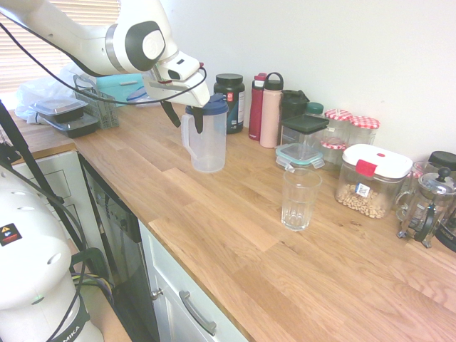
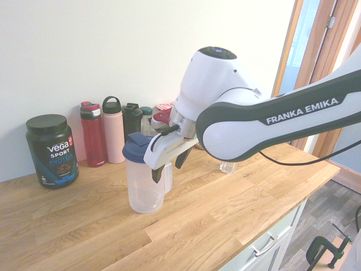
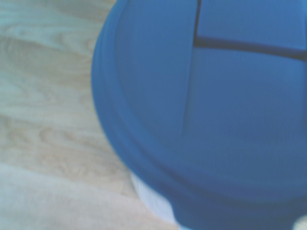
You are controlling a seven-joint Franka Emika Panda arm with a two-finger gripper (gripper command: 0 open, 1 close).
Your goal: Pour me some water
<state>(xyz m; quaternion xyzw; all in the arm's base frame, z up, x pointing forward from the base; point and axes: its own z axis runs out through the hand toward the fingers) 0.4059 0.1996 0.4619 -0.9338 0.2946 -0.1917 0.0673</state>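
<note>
a: first exterior view: clear plastic jug with a blue lid, upright on the wooden counter, handle toward the arm. empty ribbed glass well apart, nearer the camera and toward the jars. gripper right at the jug's handle side, fingers spread, nothing clamped.

b: a grasp step, then, judging by that. any contact?

a: hard to say; dark fingers overlap the handle and rim but no closing visible. released, at any rate.

b: second exterior view?

a: same jug from the other side, gripper tilted down over its near shoulder, fingers apart, one finger in front of the wall. glass mostly hidden behind the arm. red bottle, pink bottle and a vega protein tub along the wall.

b: wrist view?

a: blurred blue lid filling most of it, flap seam visible, counter beside.

b: next move?

a: probably lining up on the handle, closing firmly, lifting level, carrying to the glass. little water visible inside the jug, so can't tell how much there is to pour.
</note>
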